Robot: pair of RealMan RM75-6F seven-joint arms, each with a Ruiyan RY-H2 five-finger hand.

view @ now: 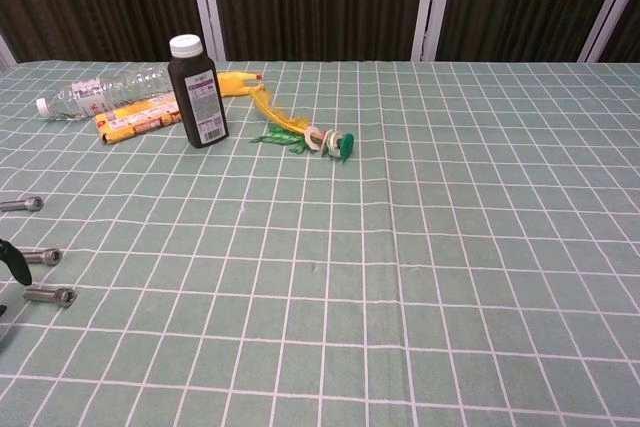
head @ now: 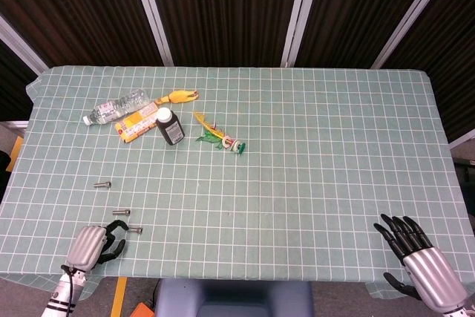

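A: The left hand (head: 93, 244) sat low at the near edge of the surface (head: 312, 154), fingers (head: 116, 237) curled partway in and holding nothing.

B: And the nearest bolt (head: 133, 229)?

A: It lay just beyond the fingertips, a little to their right, not touched. Its long axis ran roughly along the fingers' line of reach. Two more bolts (head: 121, 212) lay further out from the fingers.

B: The right hand (head: 415, 254)?

A: It was well apart, on the far side, fingers spread, empty. So the left was clearly nearer.

B: Any writing?

A: The dark bottle (view: 197, 92) stood far beyond the fingers with a white label, print too small to read. The same went for the orange packet (view: 137, 117) and the clear bottle (view: 100, 92) beside it.
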